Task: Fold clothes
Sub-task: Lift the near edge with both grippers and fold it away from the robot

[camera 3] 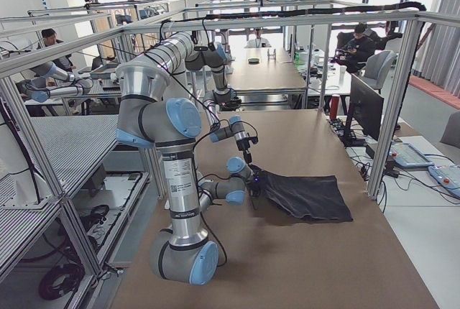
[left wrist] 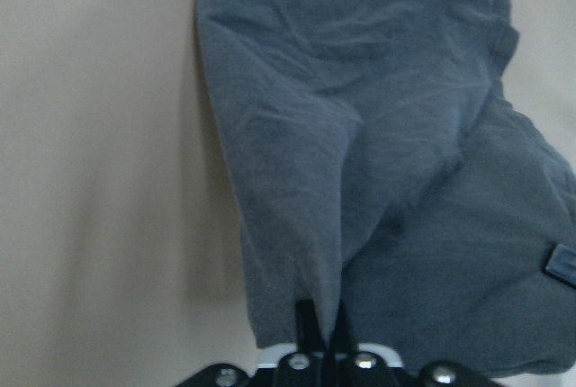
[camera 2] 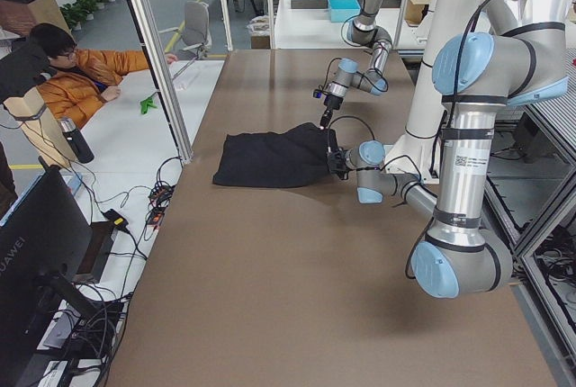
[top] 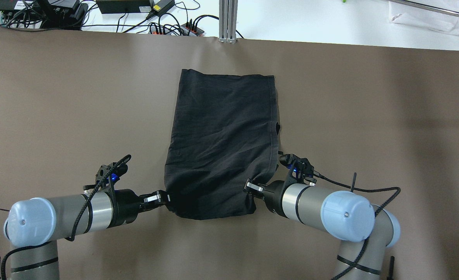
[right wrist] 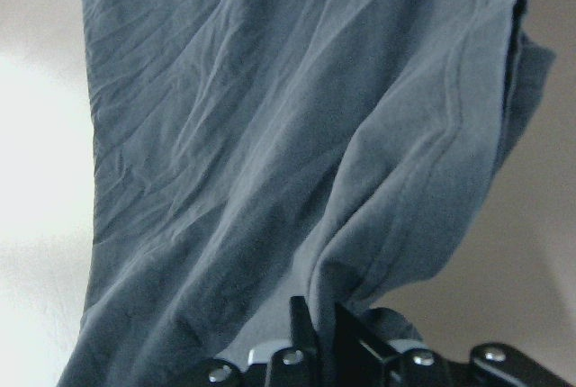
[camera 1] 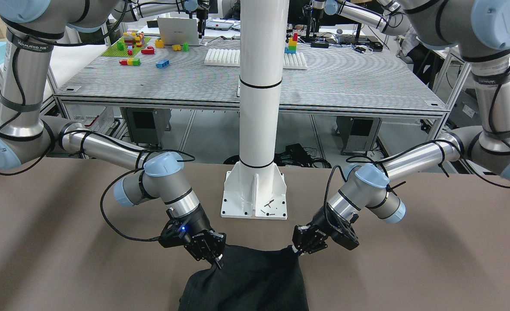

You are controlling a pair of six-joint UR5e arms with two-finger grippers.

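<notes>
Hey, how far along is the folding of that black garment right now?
Early. Done: the garment lies spread on the table, and the left gripper and right gripper are each shut on a near corner. In hand: those corners are pinched up, with the cloth bunching between them. Left: carrying the near edge over toward the far edge and releasing. The fold itself is not yet made.

Left fingers [top: 158, 197], right fingers [top: 253, 187] pinch black garment [top: 221, 132] near corners.

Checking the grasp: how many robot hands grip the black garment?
2. The left hand pinches the near-left corner of the plain black soft fabric garment; the right hand pinches its near-right corner.
</notes>
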